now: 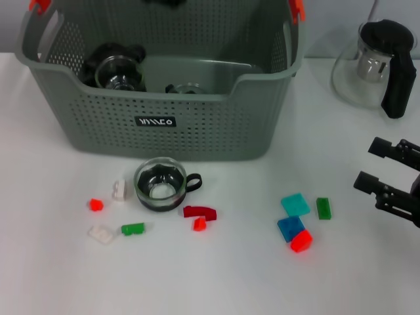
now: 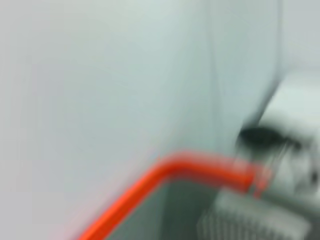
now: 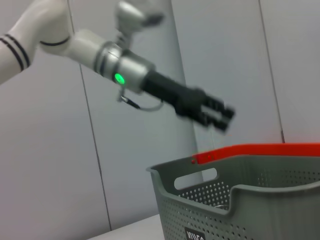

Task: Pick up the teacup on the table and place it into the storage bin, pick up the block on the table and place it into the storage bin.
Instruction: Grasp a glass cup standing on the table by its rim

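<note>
A glass teacup (image 1: 159, 185) with a black handle stands on the white table just in front of the storage bin (image 1: 197, 131). Small blocks lie around it: a dark red arch (image 1: 199, 212), a green one (image 1: 132, 229), a white one (image 1: 119, 190) and a red one (image 1: 96, 205). Farther right lie teal (image 1: 295, 205), blue (image 1: 290, 228), green (image 1: 323, 208) and red (image 1: 301, 241) blocks. My right gripper (image 1: 377, 165) hovers open and empty at the right edge. In the right wrist view, my left gripper (image 3: 216, 115) is in the air above the bin's rim (image 3: 240, 192).
Two glass cups (image 1: 118, 69) (image 1: 187, 88) sit inside the bin. A glass teapot (image 1: 377, 62) with a black handle stands at the back right. The bin has orange handle clips (image 1: 296, 8). The left wrist view is a blur of wall and orange edge.
</note>
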Controlling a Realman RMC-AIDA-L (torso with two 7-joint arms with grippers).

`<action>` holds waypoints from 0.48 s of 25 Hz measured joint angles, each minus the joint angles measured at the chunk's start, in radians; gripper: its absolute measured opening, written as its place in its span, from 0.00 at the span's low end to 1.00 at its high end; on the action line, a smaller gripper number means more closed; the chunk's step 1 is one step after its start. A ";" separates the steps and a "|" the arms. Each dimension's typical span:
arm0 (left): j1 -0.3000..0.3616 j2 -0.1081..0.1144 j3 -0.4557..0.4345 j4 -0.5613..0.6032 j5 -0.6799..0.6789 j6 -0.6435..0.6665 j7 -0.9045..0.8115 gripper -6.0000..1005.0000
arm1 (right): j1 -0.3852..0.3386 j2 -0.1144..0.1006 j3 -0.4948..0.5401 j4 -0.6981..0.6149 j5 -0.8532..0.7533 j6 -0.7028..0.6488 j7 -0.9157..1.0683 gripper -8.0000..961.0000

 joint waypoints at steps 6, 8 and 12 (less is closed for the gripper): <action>0.116 0.014 -0.174 -0.066 -0.476 0.071 -0.034 0.72 | 0.000 0.000 0.002 0.002 0.000 -0.001 0.000 0.79; 0.157 0.022 -0.180 -0.130 -0.570 0.077 -0.013 0.76 | 0.000 0.000 0.002 0.003 0.000 -0.001 0.000 0.79; 0.260 0.031 -0.185 -0.256 -0.745 0.195 0.142 0.78 | 0.001 0.000 0.004 0.003 0.000 0.002 0.006 0.79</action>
